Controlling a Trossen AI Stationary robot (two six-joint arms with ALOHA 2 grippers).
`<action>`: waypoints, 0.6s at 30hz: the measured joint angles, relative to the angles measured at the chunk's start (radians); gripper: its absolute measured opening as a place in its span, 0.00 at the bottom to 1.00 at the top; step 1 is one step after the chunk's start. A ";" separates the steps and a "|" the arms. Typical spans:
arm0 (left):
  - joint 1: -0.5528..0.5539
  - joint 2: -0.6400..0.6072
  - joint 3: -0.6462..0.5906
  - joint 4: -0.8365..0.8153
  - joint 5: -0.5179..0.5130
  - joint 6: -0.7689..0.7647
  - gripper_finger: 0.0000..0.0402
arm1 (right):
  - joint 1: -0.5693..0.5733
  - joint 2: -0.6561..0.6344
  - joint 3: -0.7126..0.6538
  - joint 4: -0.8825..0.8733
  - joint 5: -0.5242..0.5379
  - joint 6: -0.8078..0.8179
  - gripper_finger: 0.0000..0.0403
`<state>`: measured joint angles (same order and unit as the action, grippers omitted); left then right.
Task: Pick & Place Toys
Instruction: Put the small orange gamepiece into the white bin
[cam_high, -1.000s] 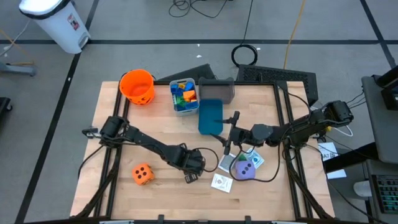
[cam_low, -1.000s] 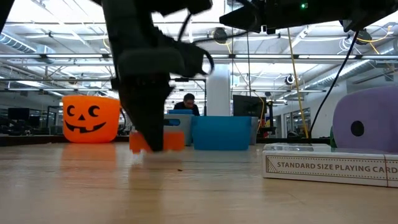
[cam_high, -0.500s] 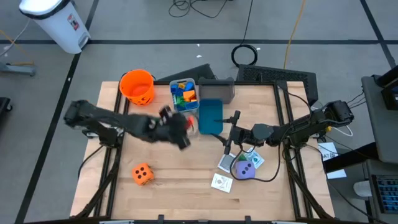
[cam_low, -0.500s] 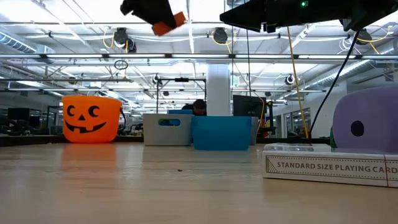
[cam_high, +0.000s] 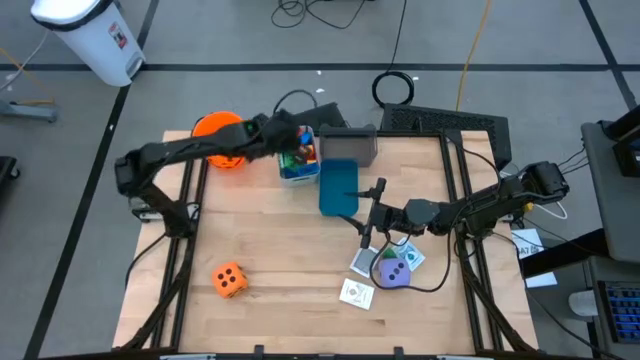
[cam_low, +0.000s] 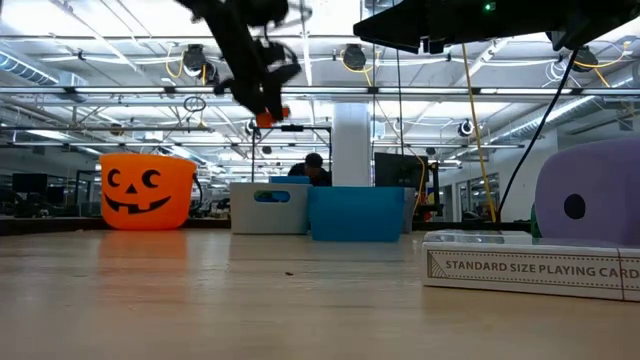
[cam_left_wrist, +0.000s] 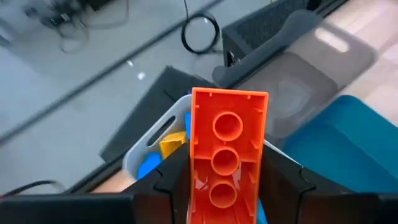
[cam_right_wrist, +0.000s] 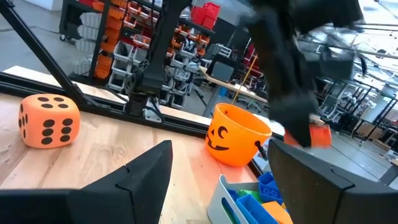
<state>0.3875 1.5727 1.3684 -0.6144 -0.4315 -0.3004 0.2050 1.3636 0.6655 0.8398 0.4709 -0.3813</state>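
Note:
My left gripper (cam_high: 287, 140) is shut on an orange plastic block (cam_left_wrist: 227, 149), high over the grey bin of coloured blocks (cam_high: 297, 158) at the table's far side. The block also shows in the low view (cam_low: 268, 117) and the right wrist view (cam_right_wrist: 319, 134). My right gripper (cam_right_wrist: 217, 180) is open and empty and waits near the blue bin (cam_high: 338, 187). An orange dotted die (cam_high: 229, 280) rests on the table at the near left. A purple die (cam_high: 393, 271), a card box (cam_high: 364, 262) and picture cards (cam_high: 357, 293) lie at the near right. My left gripper pinches the orange block's two long sides (cam_left_wrist: 198, 186) between its two fingers, at the end nearest the wrist. The block sticks out forward past the fingertips, its hollow underside with three round tubes toward the camera. The fingers slant down from the table's left. The block is clear of the bin.
An orange pumpkin-face bucket (cam_high: 220, 137) stands left of the grey bin, under my left arm. A second grey bin (cam_high: 352, 146) stands behind the blue one. Cables and a dark mat lie beyond the far edge. Bare wood lies between the die and the bins.
My left gripper has risen from the table's middle with the orange block and swung toward the far edge, ending above the grey bin of blocks. The block has been lifted clear of the table. My right arm has kept still.

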 joint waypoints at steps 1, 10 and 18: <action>0.028 0.026 -0.004 0.029 0.034 0.004 0.36 | 0.000 0.000 0.000 -0.003 0.000 0.000 0.64; 0.171 0.266 -0.012 0.159 0.260 -0.018 0.36 | 0.000 0.000 0.000 -0.016 0.000 0.000 0.64; 0.179 0.324 -0.009 0.138 0.276 -0.076 0.56 | 0.000 0.000 0.000 -0.025 0.000 0.001 0.64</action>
<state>0.5662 1.8969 1.3590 -0.4761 -0.1552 -0.3764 0.2050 1.3636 0.6659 0.8148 0.4706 -0.3805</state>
